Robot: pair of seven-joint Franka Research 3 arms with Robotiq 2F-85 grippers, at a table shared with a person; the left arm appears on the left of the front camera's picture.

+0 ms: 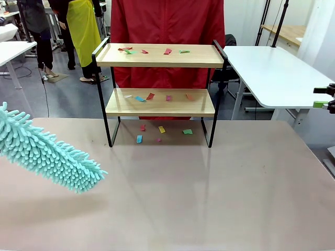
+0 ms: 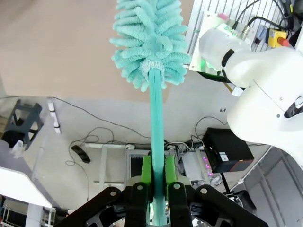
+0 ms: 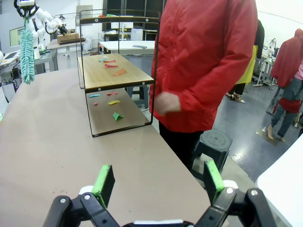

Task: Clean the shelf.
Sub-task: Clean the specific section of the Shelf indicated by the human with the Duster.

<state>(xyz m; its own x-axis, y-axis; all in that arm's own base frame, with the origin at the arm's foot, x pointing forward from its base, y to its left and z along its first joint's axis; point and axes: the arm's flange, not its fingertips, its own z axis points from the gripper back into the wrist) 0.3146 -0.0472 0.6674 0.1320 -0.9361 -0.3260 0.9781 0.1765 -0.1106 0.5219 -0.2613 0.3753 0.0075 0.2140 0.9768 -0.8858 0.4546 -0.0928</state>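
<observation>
**A:** Where did the shelf stand?

**B:** The shelf (image 1: 157, 61) stood upright at the far side of the table (image 1: 220, 198), about midway across, with its thin black legs on the tabletop.

**A:** Was it tidy?

**B:** No. Small coloured paper scraps (image 1: 167, 51) lay scattered on the top board. More lay on the lower board (image 1: 157, 109), and several on the table beneath it, between the legs.

**A:** Who was close by?

**B:** A person (image 1: 167, 21) in a red jacket stood just behind it. One hand (image 3: 165, 102) was loosely curled in front of the body and touched nothing.

**A:** And the left arm?

**B:** The left gripper (image 2: 158, 165) had its green pads pinched on the thin teal handle (image 2: 157, 113) of a fluffy teal duster (image 1: 49, 152). The duster's head hung slanting over the near left part of the table, well apart from the shelf and touching neither board.

**A:** The right one?

**B:** The right gripper (image 3: 158, 177) was spread wide with nothing between its pads. It was off by the table's right side, also well apart from the shelf.
</observation>
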